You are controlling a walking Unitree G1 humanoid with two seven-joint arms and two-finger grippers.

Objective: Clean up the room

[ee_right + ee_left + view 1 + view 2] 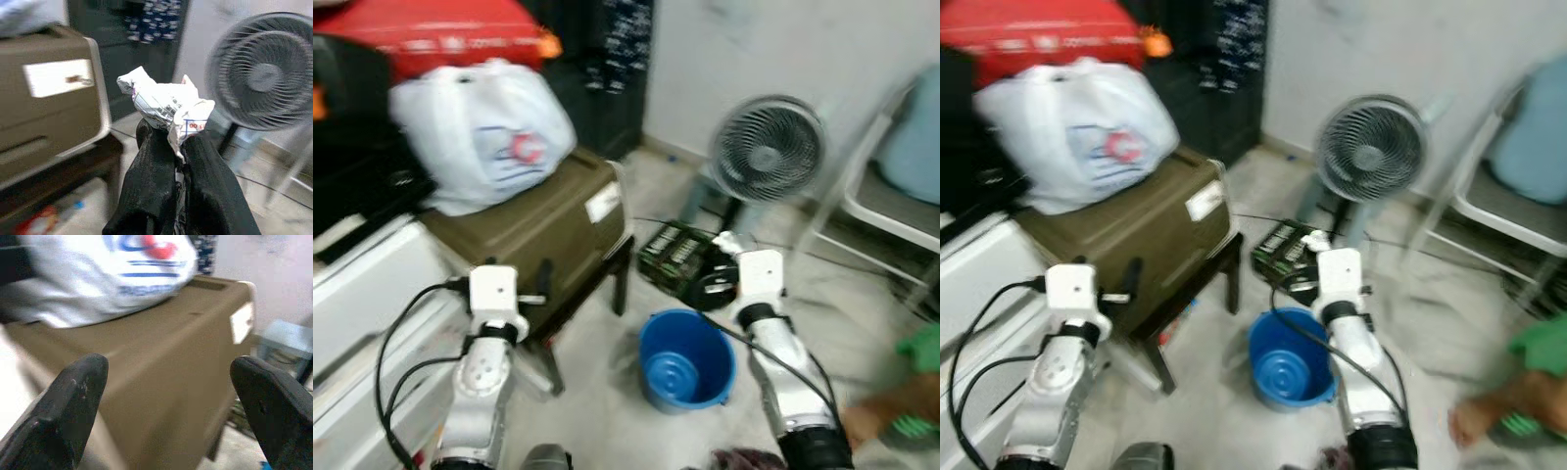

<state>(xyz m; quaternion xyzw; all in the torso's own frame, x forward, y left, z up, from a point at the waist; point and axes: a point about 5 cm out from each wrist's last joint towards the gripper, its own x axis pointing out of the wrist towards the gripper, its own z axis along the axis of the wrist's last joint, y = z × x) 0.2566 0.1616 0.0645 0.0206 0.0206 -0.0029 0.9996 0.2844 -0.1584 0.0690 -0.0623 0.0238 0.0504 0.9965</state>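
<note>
With the fingers of the left gripper (168, 396) spread wide and empty before the brown case (543, 230) on the left, the step in hand looks like carrying litter to the blue bucket (685, 360) on the floor in the middle; just right of it the right gripper (171, 147) pinches a crumpled white paper wad (166, 105) with red print, which next needs bringing over the bucket's mouth and releasing

Print on the crumpled paper (166, 105) is too blurred to read, and the paper's lower part sits hidden between the right gripper (173, 147) fingers. A person's bare leg smears at the picture's edge. Writing on the white bag (480, 132) stays illegible.
</note>
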